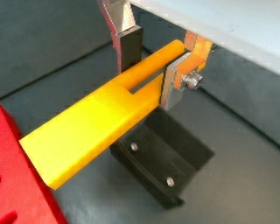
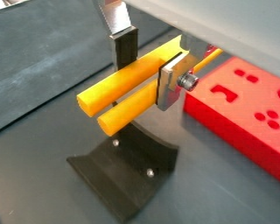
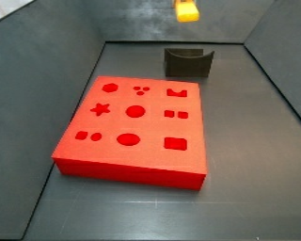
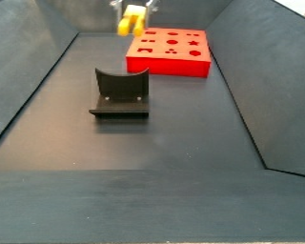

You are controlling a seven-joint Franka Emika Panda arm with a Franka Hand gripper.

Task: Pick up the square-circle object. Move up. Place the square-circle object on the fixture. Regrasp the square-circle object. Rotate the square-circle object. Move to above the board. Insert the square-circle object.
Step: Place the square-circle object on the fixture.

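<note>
The square-circle object (image 1: 101,122) is a long yellow-orange bar, square at one end and slotted at the other. My gripper (image 1: 152,74) is shut on it near the slotted end, and it lies level between the fingers (image 2: 171,80). It hangs in the air above the fixture (image 1: 166,162), a dark notched bracket (image 2: 125,171) on the floor. In both side views the bar (image 3: 187,10) (image 4: 132,21) shows at the top edge, above and behind the fixture (image 3: 188,63) (image 4: 121,92). The red board (image 3: 134,127) (image 4: 172,50) lies beside the fixture, apart from the bar.
Dark grey sloping walls (image 3: 40,56) (image 4: 263,86) close in the floor on both sides. The board's corner (image 1: 14,184) (image 2: 241,114) lies close beside the fixture in both wrist views.
</note>
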